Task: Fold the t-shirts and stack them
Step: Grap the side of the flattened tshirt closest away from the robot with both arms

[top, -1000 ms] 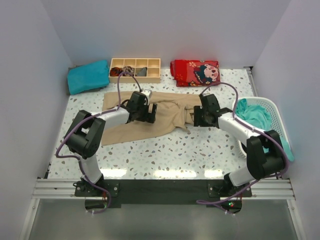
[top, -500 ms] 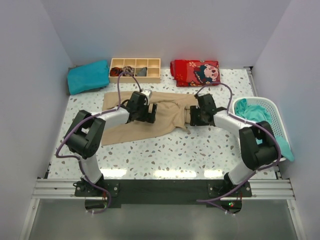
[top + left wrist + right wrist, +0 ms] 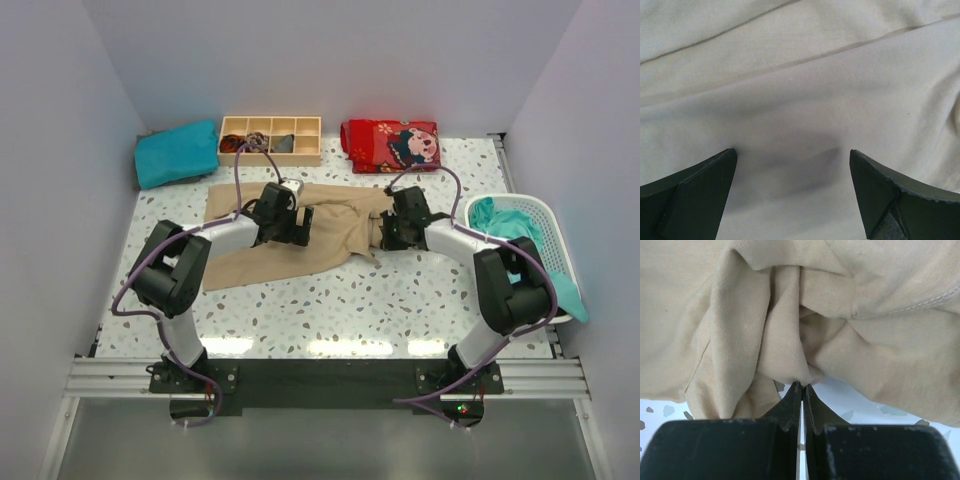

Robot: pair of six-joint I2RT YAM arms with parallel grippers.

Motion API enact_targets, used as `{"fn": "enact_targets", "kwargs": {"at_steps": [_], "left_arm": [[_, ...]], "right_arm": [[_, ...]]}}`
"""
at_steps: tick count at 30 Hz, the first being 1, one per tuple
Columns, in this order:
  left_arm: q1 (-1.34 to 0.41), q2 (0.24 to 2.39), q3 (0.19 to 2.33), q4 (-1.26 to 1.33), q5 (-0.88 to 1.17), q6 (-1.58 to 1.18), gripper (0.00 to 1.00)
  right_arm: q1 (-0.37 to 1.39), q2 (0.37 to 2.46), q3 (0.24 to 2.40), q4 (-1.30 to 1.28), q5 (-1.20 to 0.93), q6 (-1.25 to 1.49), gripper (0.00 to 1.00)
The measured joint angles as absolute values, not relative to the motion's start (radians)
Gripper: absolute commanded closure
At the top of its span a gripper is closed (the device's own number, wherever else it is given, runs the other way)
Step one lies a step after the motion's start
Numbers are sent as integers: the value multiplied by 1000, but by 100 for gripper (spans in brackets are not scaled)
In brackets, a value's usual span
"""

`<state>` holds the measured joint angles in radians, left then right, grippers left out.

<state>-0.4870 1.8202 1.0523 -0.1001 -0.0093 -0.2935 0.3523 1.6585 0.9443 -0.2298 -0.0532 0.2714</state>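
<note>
A tan t-shirt [image 3: 335,235] lies spread and rumpled across the middle of the table. My left gripper [image 3: 300,226] rests over its middle. In the left wrist view this gripper [image 3: 792,162] is open, with smooth tan cloth [image 3: 800,90] under the gap. My right gripper [image 3: 384,233] is at the shirt's bunched right end. In the right wrist view it [image 3: 801,385] is shut, its tips pinching the edge of a tan fold [image 3: 785,340]. A folded teal t-shirt [image 3: 176,152] sits at the back left. Another teal t-shirt [image 3: 505,228] lies crumpled in the basket.
A white plastic basket [image 3: 548,218] stands at the right edge. A wooden compartment tray [image 3: 270,140] and a folded red printed cloth [image 3: 390,145] sit along the back. Grey walls close in left, right and behind.
My right gripper has moved left onto the shirt's bunched right end and shut there. The left arm has stayed where it was.
</note>
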Motion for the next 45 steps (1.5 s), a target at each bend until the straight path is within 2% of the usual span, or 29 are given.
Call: {"fn": "enact_targets", "kwargs": {"at_steps": [8, 17, 28, 37, 45], "left_arm": [[-487, 1821, 1052, -105, -13, -291, 0], [-487, 1821, 1059, -136, -20, -270, 0], [-487, 1810, 1080, -214, -35, -268, 0], [-487, 1713, 1071, -281, -39, -275, 0], [-487, 1544, 992, -356, -109, -309, 0]], "right_arm": [[352, 1599, 944, -273, -70, 294, 100], [353, 1291, 934, -499, -106, 385, 100], [381, 974, 787, -838, -126, 529, 100], [399, 823, 738, -1049, -128, 615, 100], [400, 778, 637, -1149, -184, 625, 100]]}}
